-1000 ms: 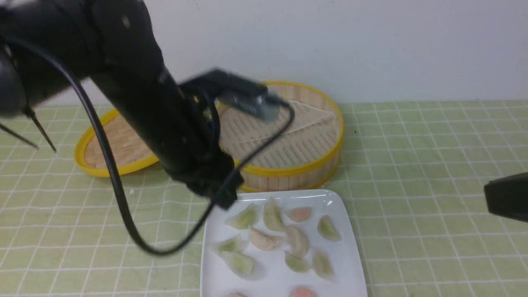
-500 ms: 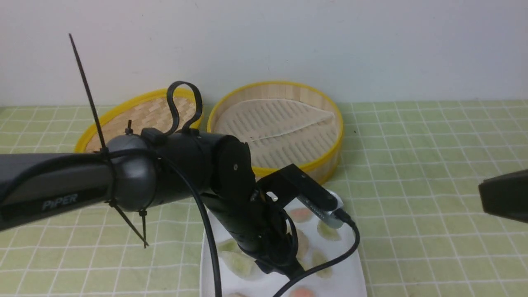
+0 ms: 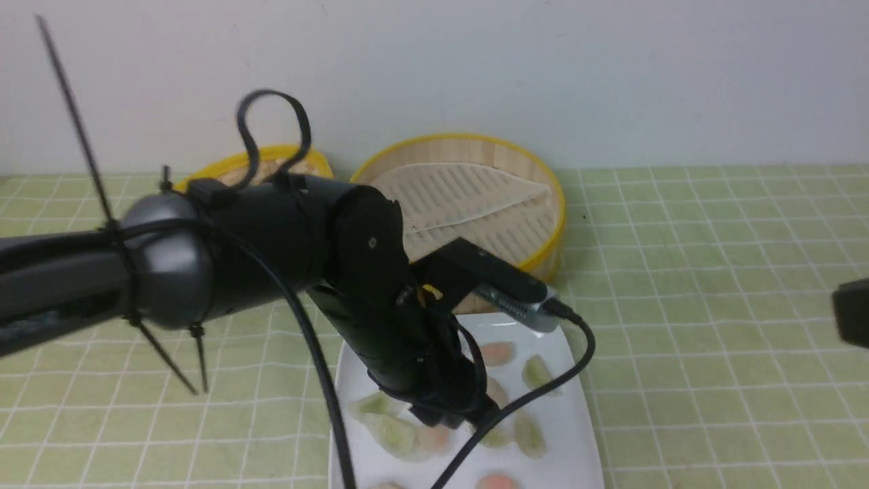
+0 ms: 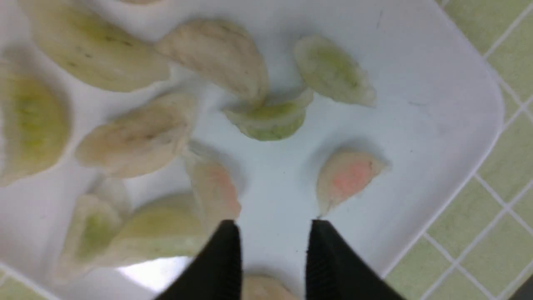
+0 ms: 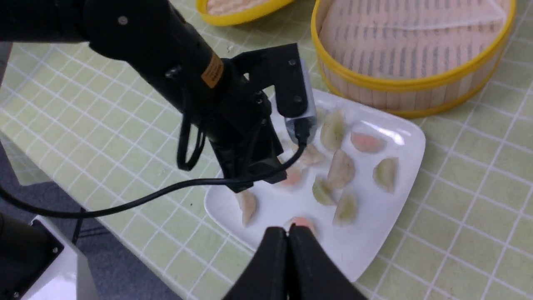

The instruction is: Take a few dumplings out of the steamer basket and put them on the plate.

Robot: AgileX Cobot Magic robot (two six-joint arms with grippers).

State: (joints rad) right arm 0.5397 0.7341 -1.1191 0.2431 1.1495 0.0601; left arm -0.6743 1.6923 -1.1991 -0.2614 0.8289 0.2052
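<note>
Lower centre: left gripper (image 4: pixel 275 225), jaws apart and empty, over plate (image 3: pixel 576 435) of dumplings (image 4: pixel 345 179); right gripper (image 5: pixel 288 229) pinched together; orange label (image 5: pixel 212 70) unreadable.

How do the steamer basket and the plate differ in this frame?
The steamer basket is round, deep bamboo with yellow rims; the plate is square, shallow, glossy white. The basket shows only its liner, while the plate carries the dumplings. Both rest on the green checked cloth.
</note>
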